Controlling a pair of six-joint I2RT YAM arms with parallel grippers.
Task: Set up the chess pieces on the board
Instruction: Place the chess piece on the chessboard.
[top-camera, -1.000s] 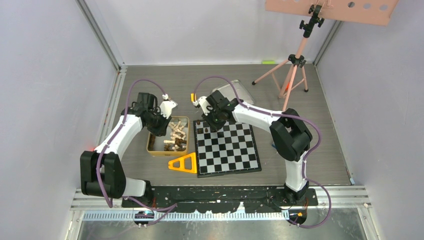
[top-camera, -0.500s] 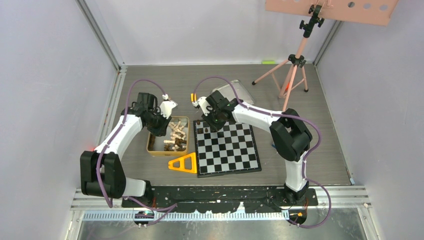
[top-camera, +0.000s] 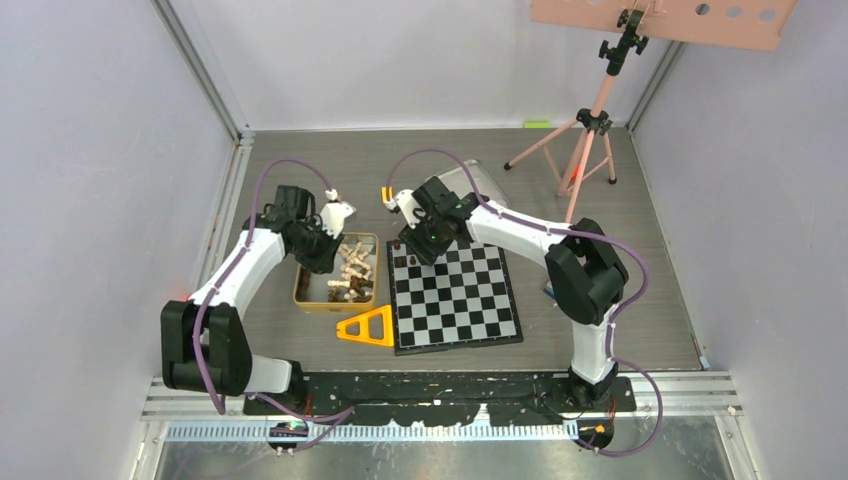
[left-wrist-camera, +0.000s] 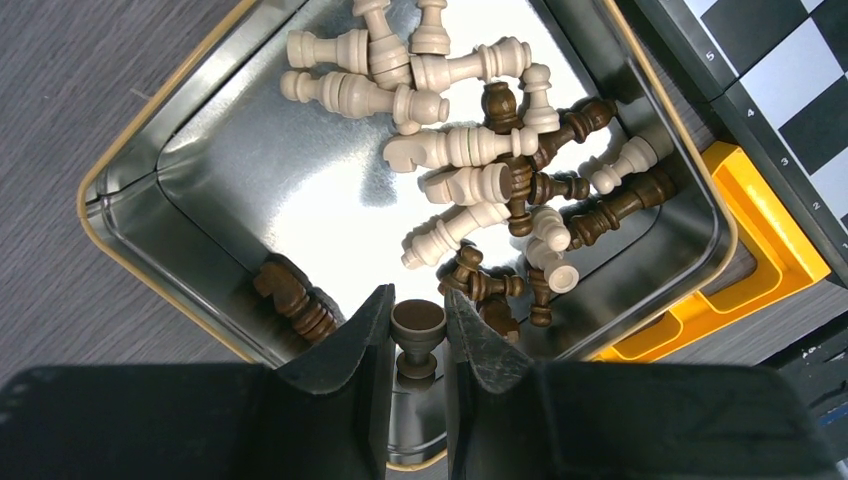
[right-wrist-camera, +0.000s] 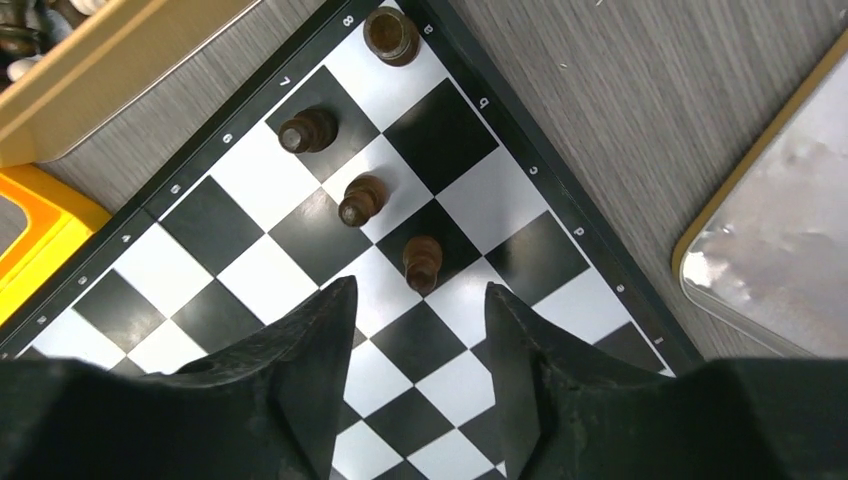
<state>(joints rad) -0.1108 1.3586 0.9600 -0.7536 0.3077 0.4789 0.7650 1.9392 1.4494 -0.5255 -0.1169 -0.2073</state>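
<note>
The board (top-camera: 470, 310) lies at the table's middle. A few dark chess pieces stand at its far left corner: a rook (right-wrist-camera: 391, 35) and three pawns (right-wrist-camera: 307, 130) (right-wrist-camera: 361, 200) (right-wrist-camera: 422, 262). My right gripper (right-wrist-camera: 420, 300) is open and empty just above that corner, the nearest pawn just beyond its fingertips; it also shows in the top view (top-camera: 415, 250). My left gripper (left-wrist-camera: 418, 320) is shut on a dark brown pawn (left-wrist-camera: 418, 322) over the gold tin (left-wrist-camera: 130, 240). Many pale and dark pieces (left-wrist-camera: 470, 185) lie tumbled in the tin.
A yellow triangular block (top-camera: 366, 328) lies between the tin and the board's near left corner. A silver tin lid (top-camera: 485, 180) lies behind the board. A pink tripod (top-camera: 590, 130) stands at the back right. A small orange item (top-camera: 386, 195) lies by the right wrist.
My right gripper has opened just above the board's far left corner. The left arm has not visibly moved.
</note>
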